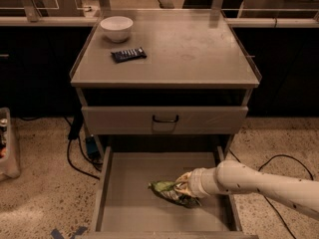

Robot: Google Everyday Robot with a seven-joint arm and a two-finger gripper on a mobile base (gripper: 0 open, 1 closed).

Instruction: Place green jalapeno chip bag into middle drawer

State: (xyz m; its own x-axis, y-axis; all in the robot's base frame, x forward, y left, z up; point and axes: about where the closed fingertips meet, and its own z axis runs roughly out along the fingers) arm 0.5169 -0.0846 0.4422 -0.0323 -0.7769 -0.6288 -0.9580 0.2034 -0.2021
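Note:
The green jalapeno chip bag [167,190] lies crumpled on the floor of the open middle drawer [129,188], right of its middle. My gripper [182,184] reaches in from the right on a white arm and sits right against the bag's right end, low over the drawer floor. The bag hides little of the gripper.
A white bowl [116,28] and a small dark-blue wrapped bar [128,55] lie on the cabinet top. The closed drawer front with a black handle [165,119] is above the open drawer. Cables [79,153] run on the floor at left; a bin [7,143] stands far left.

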